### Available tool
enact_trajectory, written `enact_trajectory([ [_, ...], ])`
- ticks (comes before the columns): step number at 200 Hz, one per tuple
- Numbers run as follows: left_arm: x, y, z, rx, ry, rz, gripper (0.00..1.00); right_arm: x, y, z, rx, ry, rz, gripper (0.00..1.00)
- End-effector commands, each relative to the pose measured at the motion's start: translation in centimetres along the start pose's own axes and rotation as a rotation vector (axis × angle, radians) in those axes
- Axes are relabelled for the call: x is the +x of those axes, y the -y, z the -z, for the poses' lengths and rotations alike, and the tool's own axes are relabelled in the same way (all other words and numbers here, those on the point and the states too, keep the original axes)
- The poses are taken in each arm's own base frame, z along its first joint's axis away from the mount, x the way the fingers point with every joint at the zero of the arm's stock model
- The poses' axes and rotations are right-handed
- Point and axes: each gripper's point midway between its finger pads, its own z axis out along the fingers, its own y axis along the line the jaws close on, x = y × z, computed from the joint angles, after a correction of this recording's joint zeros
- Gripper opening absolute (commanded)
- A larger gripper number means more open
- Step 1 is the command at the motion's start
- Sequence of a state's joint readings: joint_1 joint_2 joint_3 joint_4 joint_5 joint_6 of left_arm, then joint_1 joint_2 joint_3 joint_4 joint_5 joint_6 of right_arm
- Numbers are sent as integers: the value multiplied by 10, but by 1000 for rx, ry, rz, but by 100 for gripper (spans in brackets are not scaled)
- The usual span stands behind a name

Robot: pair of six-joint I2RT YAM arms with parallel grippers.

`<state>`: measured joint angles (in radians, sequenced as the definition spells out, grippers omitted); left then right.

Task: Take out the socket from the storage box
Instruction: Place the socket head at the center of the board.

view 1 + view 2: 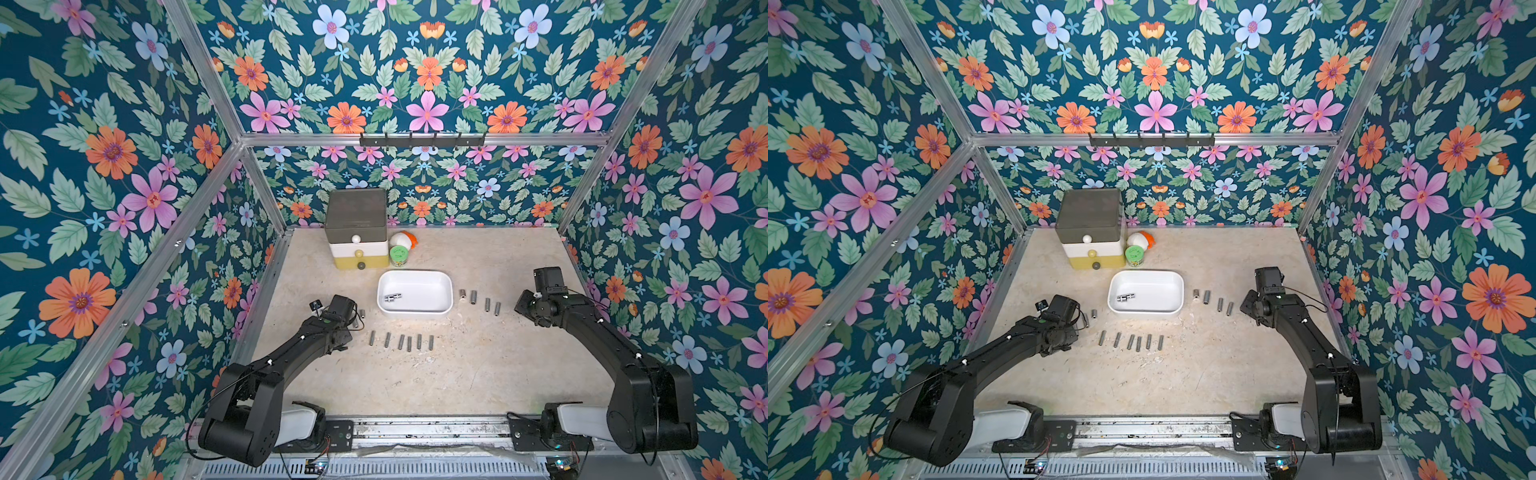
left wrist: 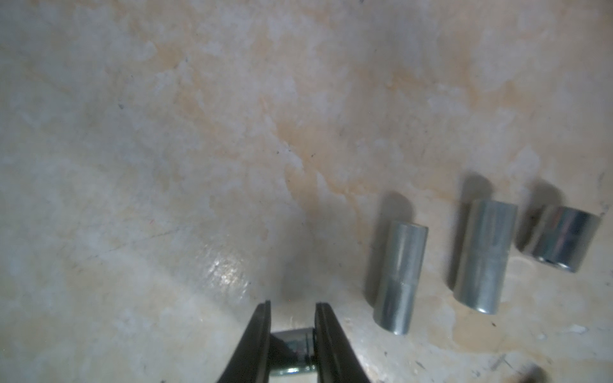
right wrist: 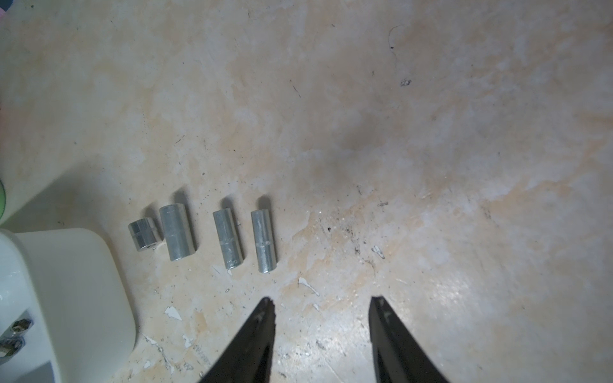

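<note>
Closest to the left wrist camera, the left fingers are drawn in tight on a short steel socket. It sits crosswise between their inner faces, a little back from the tips. It is held low over the bench, and whether it touches the surface cannot be told. Off to one side of these fingers, well apart from them, three loose sockets lie flat on the bench side by side.

The clamped socket is outside the storage box. In both top views the box stands beyond the left fingers and to their right, between the two arms. Two metal sockets lie inside it near the wall facing the left arm.

The right fingers stand apart with only bare bench between them, gripping nothing. Ahead of their tips a row of four sockets lies flat, between these fingers and a corner of the box.

In front of the box, nearer the arm bases and to the right of the left fingers, a row of six sockets lies on the bench. Behind the box, a drawer tower stands against the back wall with a green-lidded jar just beside it.
</note>
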<state>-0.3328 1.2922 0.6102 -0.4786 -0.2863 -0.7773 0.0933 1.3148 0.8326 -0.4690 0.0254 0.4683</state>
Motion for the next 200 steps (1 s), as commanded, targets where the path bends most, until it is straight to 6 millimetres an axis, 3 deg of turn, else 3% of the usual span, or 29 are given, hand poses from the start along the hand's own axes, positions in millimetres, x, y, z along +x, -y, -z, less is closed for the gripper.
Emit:
enact_trajectory([
  [1,-2,2,-1,10,0,-11,28,-1,-3,-1,-15,3,10,51],
  [58,-2,2,-3,10,1,-17,32,1,-4,-2,-20,-4,11,51],
  [87,-2,3,-4,10,1,-20,39,1,-3,-2,-19,-4,10,51],
  [200,-7,3,1,21,16,-21,41,2,-4,-4,-22,-11,14,51],
])
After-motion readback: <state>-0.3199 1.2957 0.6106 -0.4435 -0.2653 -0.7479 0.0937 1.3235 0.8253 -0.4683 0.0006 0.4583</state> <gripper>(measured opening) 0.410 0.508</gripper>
